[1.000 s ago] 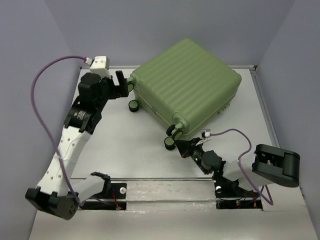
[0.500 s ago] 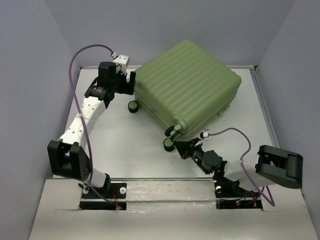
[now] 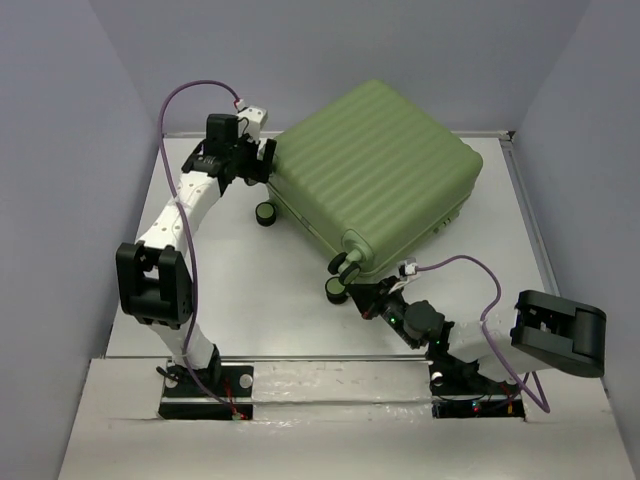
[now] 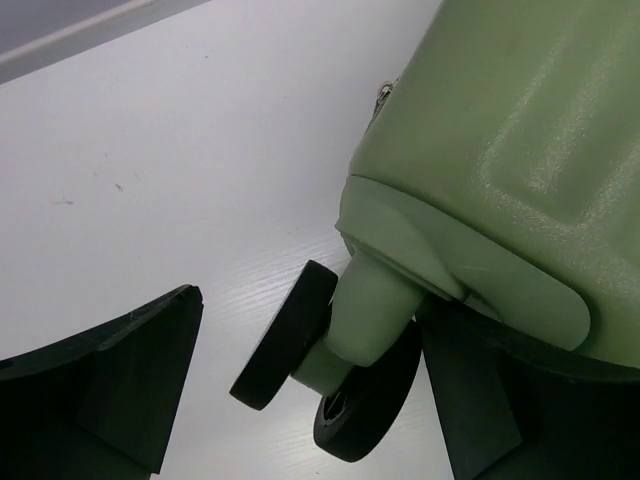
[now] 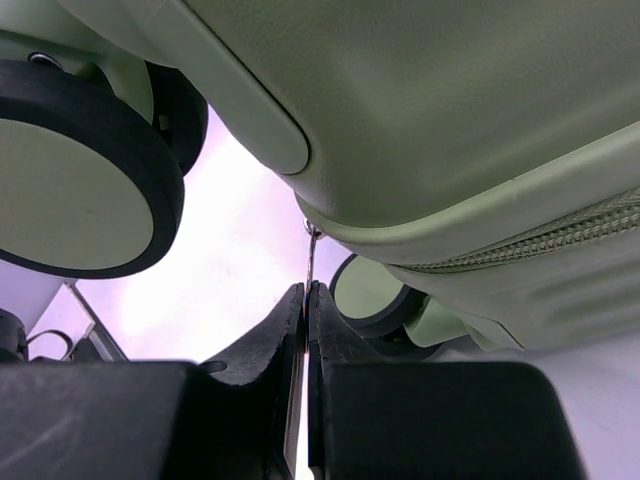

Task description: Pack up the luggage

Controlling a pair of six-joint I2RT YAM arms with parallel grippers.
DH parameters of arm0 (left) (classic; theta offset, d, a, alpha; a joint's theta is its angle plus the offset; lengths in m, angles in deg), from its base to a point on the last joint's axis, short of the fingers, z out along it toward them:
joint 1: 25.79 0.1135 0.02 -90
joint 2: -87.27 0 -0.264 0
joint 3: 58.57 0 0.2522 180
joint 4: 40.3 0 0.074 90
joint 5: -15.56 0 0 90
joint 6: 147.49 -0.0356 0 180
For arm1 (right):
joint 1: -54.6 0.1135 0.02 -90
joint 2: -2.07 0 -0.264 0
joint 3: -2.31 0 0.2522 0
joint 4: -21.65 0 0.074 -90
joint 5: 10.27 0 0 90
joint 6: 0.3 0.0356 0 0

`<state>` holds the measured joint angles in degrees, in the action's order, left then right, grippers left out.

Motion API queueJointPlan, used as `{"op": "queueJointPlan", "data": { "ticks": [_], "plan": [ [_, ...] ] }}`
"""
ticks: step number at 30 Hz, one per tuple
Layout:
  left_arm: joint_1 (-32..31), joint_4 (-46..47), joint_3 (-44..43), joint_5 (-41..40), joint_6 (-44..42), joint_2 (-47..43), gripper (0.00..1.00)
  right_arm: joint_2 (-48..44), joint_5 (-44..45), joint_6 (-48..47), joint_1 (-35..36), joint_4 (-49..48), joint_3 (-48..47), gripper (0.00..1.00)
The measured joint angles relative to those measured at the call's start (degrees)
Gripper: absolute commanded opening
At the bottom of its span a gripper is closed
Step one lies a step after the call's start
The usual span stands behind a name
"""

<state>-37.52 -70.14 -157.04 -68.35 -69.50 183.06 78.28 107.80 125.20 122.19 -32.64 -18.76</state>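
Observation:
The luggage [image 3: 375, 165], a closed light-green ribbed suitcase, lies flat across the back of the table. My left gripper [image 3: 262, 162] is open at its far-left corner, its fingers either side of a black caster wheel [image 4: 330, 365]. My right gripper [image 3: 365, 297] sits low at the near corner, by the front wheels [image 3: 340, 285]. In the right wrist view its jaws are shut on the thin metal zipper pull [image 5: 309, 262] that hangs from the suitcase's zipper seam [image 5: 520, 245].
A loose-looking caster [image 3: 265, 213] stands out from the suitcase's left side. Grey walls close in the table at left, back and right. A purple cable [image 3: 190, 95] arcs above the left arm. The arm bases sit on the near rail [image 3: 330, 385].
The left arm has swung further back and right, bringing its open gripper up to the suitcase's far-left corner wheel. The right gripper has stayed put at the near corner.

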Motion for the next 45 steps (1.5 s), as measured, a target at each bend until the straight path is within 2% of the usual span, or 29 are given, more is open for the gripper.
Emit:
{"op": "queueJointPlan", "data": {
  "ticks": [1, 2, 5, 6, 8, 10, 16, 20, 24, 26, 31, 36, 40, 43, 45],
  "plan": [
    [0.11, -0.15, -0.59, 0.07, -0.17, 0.42, 0.91, 0.00, -0.02, 0.07, 0.00, 0.00, 0.00, 0.07],
    [0.20, -1.09, -1.62, 0.50, -0.63, 0.98, 0.70, 0.00, -0.04, 0.09, 0.00, 0.00, 0.00, 0.07],
    [0.20, -2.01, -2.54, 1.86, -0.83, 1.99, 0.18, -0.04, -0.09, 0.11, 0.00, 0.02, 0.00, 0.07],
    [0.11, -2.19, -3.13, 2.80, -2.12, 2.34, 0.06, -0.09, -0.11, 0.11, 0.00, 0.00, 0.00, 0.07],
    [-0.44, -3.50, -4.17, 5.05, -7.13, 1.88, 0.06, -0.46, 0.02, 0.11, 0.00, 0.35, 0.04, 0.07],
    [-0.52, -3.58, -3.91, 5.42, -7.85, 1.86, 0.06, -1.40, 0.07, 0.09, 0.00, 0.81, 0.59, 0.07],
    [-0.52, 1.73, 1.09, 5.03, -5.84, -0.63, 0.06, -6.40, 0.59, -0.44, 0.04, 4.57, 1.70, 0.07],
    [-0.57, 4.48, 4.52, 4.42, -3.13, -2.91, 0.06, -13.25, 0.68, -2.34, -0.02, 12.52, 1.75, 0.07],
    [-0.79, 9.18, 12.13, 4.48, 1.22, -8.17, 0.06, -21.16, -5.53, -3.61, -5.68, 21.29, 1.75, 0.07],
    [-0.79, 12.33, 18.25, 4.76, 4.11, -13.07, 0.06, -22.91, -13.55, -3.37, -11.74, 24.63, 1.07, 0.07],
    [-0.35, 15.19, 30.10, 5.14, 11.32, -25.03, 0.06, -21.90, -25.35, -3.21, -20.90, 31.10, -2.47, 0.07],
    [-0.81, 14.67, 36.20, 2.93, 16.24, -33.88, 0.06, -22.21, -29.88, -4.68, -25.86, 39.82, -6.73, 0.07],
    [-4.33, 12.33, 37.11, 0.02, 20.81, -36.83, 0.06, -21.81, -29.05, -3.82, -28.13, 42.36, -7.65, 0.07],
    [-6.47, 14.27, 39.06, -1.20, 24.94, -37.09, 0.06, -18.43, -26.95, -1.62, -28.65, 38.29, -7.32, 0.07],
    [-8.96, 18.53, 41.40, -3.80, 29.44, -37.62, 0.06, -12.87, -20.15, -0.52, -27.32, 32.20, -7.17, 0.07]
  ]
}}
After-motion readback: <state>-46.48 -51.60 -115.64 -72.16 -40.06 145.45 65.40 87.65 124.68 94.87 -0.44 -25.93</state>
